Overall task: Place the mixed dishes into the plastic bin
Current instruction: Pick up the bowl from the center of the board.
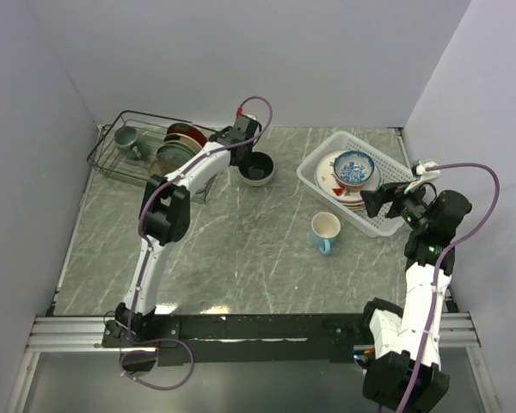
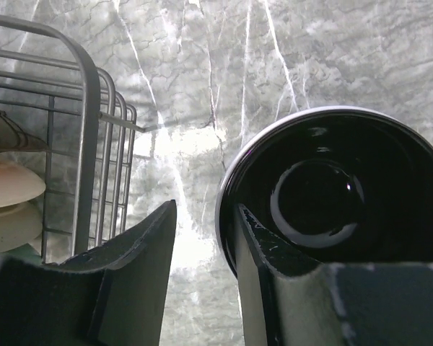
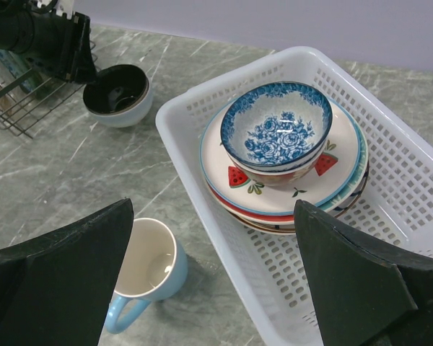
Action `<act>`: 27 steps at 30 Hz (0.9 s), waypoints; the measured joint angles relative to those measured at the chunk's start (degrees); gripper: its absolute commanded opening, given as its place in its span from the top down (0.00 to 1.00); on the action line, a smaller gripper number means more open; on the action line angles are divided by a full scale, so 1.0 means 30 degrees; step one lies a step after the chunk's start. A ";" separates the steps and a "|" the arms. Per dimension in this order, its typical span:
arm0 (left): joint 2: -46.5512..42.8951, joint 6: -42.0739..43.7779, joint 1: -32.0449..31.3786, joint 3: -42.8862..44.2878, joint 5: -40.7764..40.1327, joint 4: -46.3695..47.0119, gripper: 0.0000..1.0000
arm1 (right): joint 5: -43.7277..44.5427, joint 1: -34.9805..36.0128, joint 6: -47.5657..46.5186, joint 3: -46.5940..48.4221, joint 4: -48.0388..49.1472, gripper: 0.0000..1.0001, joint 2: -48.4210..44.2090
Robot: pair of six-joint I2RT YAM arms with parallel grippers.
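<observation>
A grey marbled surface [image 1: 241,258] carried everything. Toward its right far corner sat the white perforated plastic bin [image 3: 411,173], holding a stack of patterned plates [image 3: 274,203], the top one white with red fruit marks. A blue-patterned bowl [image 3: 276,126] rested upright on that stack. At the left far corner stood a black wire rack [image 2: 89,144]. Just beside the rack, a cream bowl with a dark inside [image 1: 259,169] sat on the surface. A light blue mug [image 1: 325,231] stood upright outside the bin, near its front wall. The left pincer [image 2: 206,215] straddled the dark bowl's rim, fingers parted and not clamped. The right pincer [image 3: 213,207] hung wide apart and empty above mug and bin.
</observation>
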 measured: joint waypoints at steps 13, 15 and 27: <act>0.0911 0.0678 -0.0146 0.0678 -0.0379 -0.0277 0.54 | 0.0073 0.0000 0.0000 0.0000 0.0000 0.00 0.0000; 0.0911 0.0714 -0.0153 0.0678 -0.0401 -0.0284 0.52 | 0.0080 0.0000 0.0000 0.0000 -0.0007 0.00 0.0015; 0.0911 0.1158 -0.0153 0.0678 -0.0561 -0.0415 0.44 | 0.0080 0.0000 0.0000 0.0000 -0.0007 0.00 0.0015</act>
